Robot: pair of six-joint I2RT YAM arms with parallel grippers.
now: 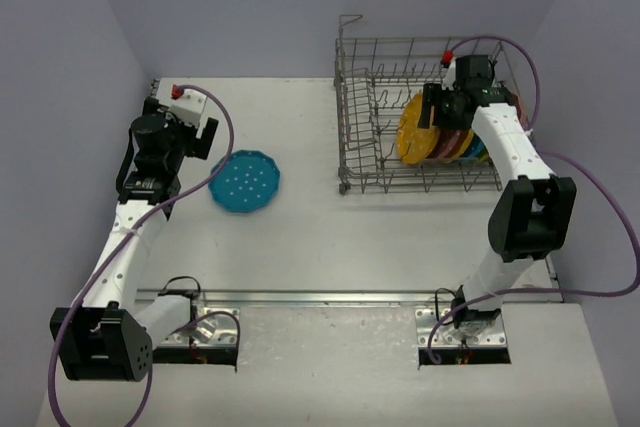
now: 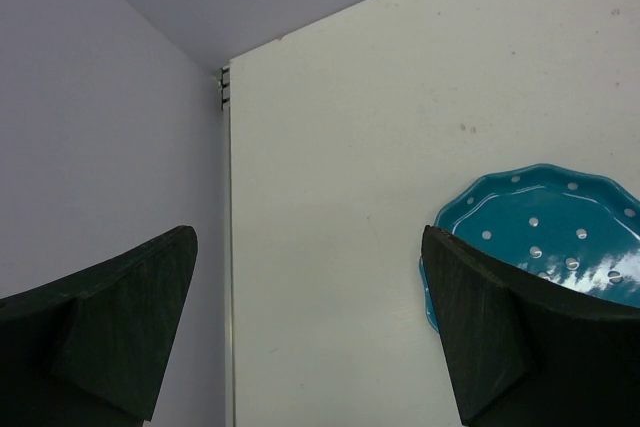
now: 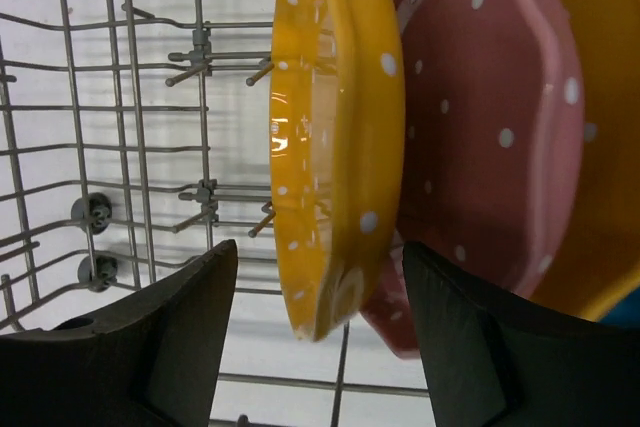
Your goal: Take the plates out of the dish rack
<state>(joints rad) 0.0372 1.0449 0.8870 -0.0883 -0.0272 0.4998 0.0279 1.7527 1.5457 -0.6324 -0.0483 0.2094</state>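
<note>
Right gripper (image 3: 318, 247), jaws spread, straddles the orange-yellow plate (image 3: 335, 147) upright inside the dish rack (image 1: 360, 117); left gripper (image 2: 308, 237), also spread and empty, hovers near the teal plate (image 1: 245, 181) lying left of the rack.

White table (image 1: 330, 237): teal-blue plate (image 1: 245, 181) flat at left; grey wire dish rack (image 1: 360, 147) at far right.

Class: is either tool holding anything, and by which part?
Nothing is held. The left tool is open near the teal plate; the right tool is open around the orange-yellow plate in the dish rack, not touching it.
</note>
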